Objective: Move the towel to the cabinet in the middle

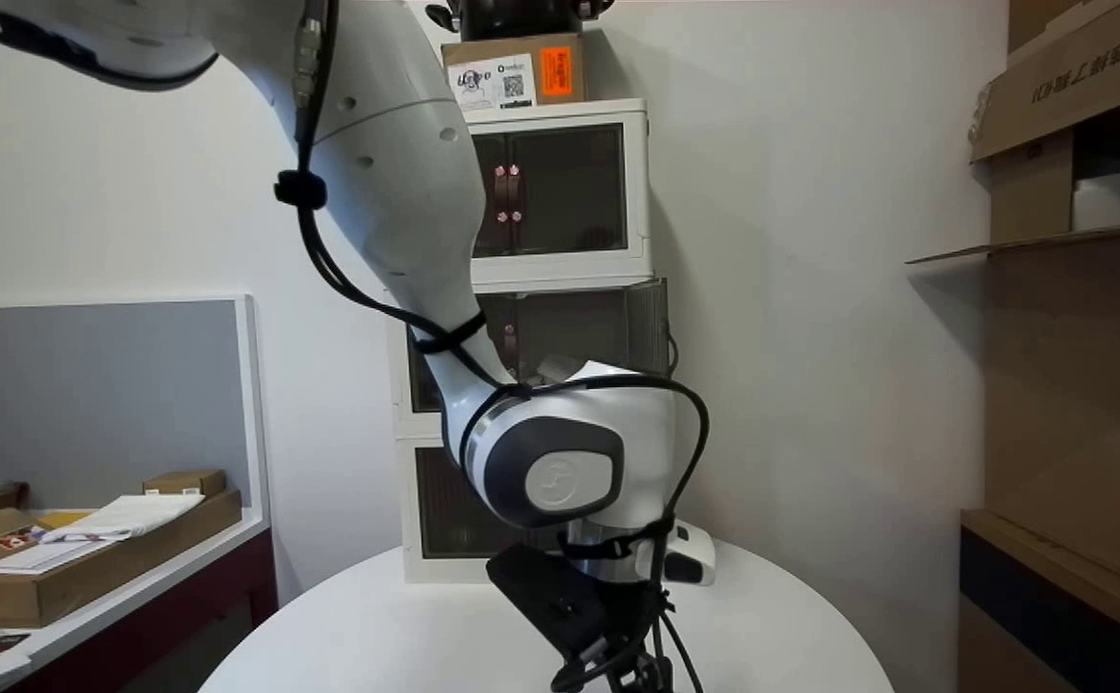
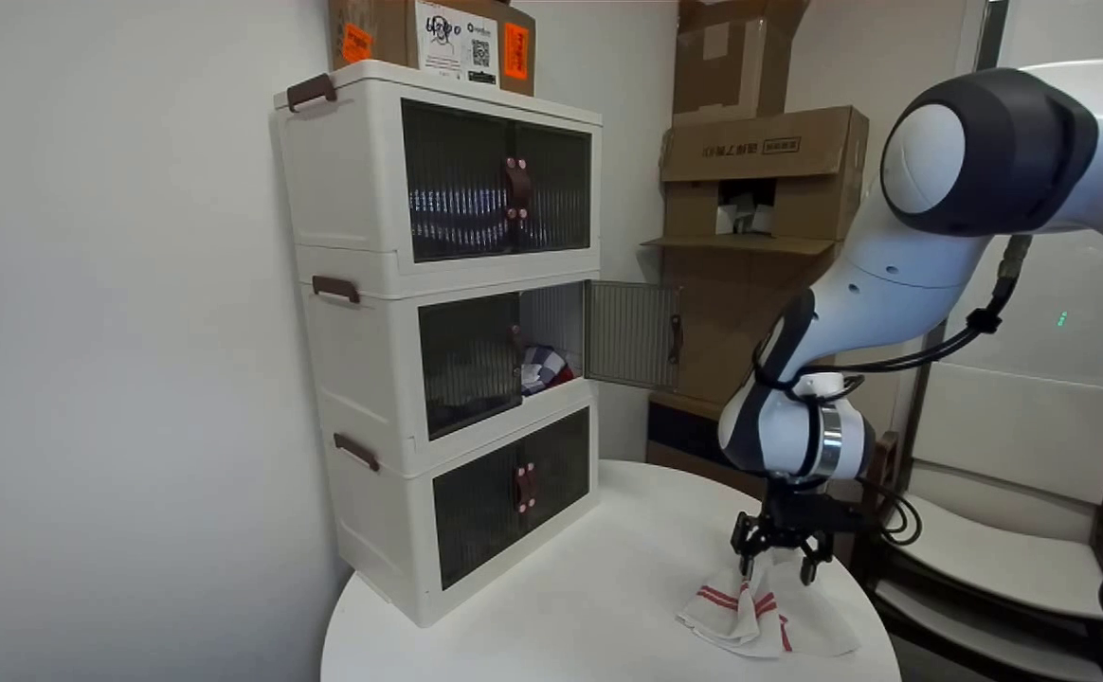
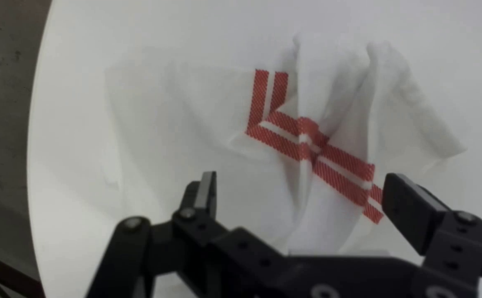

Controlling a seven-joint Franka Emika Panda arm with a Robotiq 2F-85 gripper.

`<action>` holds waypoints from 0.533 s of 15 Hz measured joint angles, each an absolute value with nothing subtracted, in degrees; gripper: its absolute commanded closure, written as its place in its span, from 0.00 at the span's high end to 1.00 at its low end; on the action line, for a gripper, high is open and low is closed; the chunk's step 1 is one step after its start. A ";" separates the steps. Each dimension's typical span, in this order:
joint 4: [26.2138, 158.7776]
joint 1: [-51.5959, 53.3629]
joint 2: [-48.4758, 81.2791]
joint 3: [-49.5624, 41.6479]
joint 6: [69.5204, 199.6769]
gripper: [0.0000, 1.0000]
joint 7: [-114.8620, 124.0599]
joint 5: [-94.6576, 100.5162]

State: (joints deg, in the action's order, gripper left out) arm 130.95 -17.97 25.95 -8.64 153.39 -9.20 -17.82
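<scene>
1. Probably the step in hand is the grasp: the towel (image 2: 755, 625) lies rumpled on the table (image 2: 561, 606), well apart from the middle cabinet (image 2: 367, 369), whose one door (image 2: 632, 333) is swung out.
2. The gripper (image 3: 301, 184) is spread wide and has hold of nothing; in the wrist view, cloth shows between its fingers (image 3: 410, 207). Whether the tips touch it, I cannot tell.
3. Aim for the raised fold (image 3: 313, 91) near the stripes (image 3: 341, 182); the flat part likely gives little to pinch.
4. Bring the tips down close to the table without pressing, then close slowly so the fold bunches rather than slips out.
5. Lift straight up and check the hold before travelling; a trailing corner could catch on the door or the opening's lower edge.
6. As for pose, the arm (image 2: 912, 275) slants down in an exterior view, and the gripper points downward over the towel.
7. That suits the pick; reaching into the middle cabinet will probably need the gripper tilted forward.
</scene>
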 measured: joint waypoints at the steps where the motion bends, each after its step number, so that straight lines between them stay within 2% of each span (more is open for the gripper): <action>1: 132.24 -17.96 25.95 -8.62 154.77 1.00 -9.19 -17.81; 8: 136.40 -18.46 26.02 -8.78 163.07 1.00 -8.76 -17.41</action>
